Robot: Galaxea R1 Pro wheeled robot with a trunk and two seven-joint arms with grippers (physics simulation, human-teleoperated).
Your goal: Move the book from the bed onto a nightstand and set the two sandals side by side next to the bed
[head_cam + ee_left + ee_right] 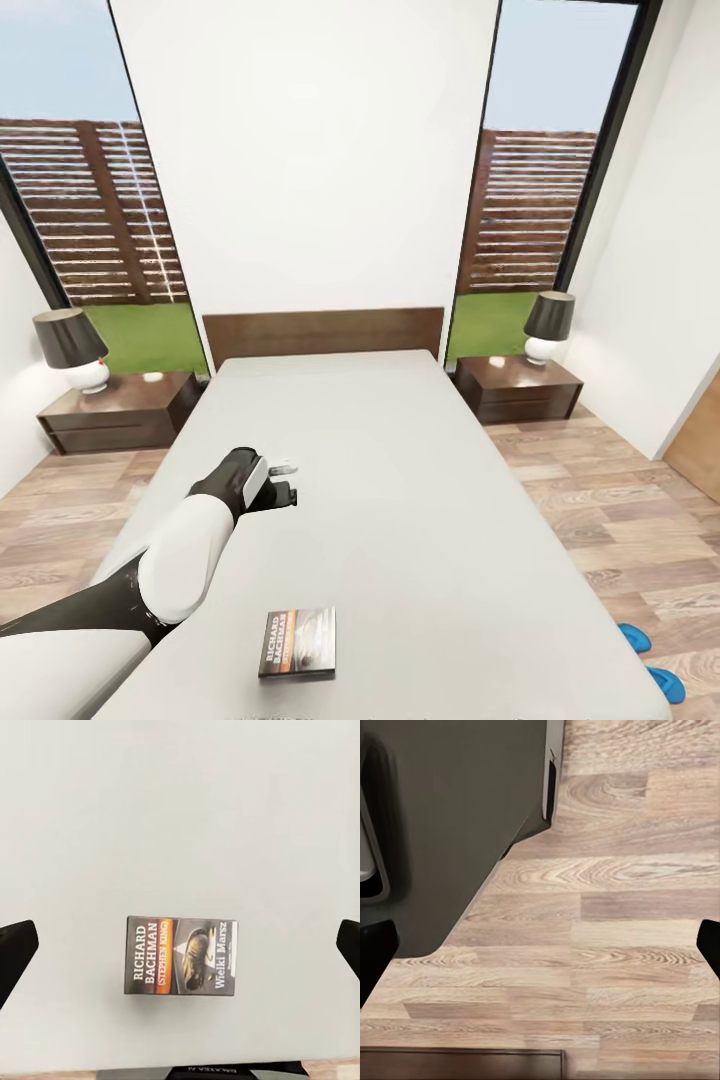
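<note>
Book: paperback point(181, 957) lies flat on the mattress point(400, 480), well below my left fingertips point(15, 952), untouched.
Left gripper point(180, 954): jaws spread wide, holding nothing, above the book.
Right gripper point(540, 945): jaws wide apart, empty, over plank floor point(615, 922).
Sandals: blue pair point(650, 660) on the floor beside the bed.

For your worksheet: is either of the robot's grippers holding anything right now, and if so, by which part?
Nothing is held. The left gripper is open above the book, which lies flat on the bed, untouched. The right gripper is open over bare floor.
</note>
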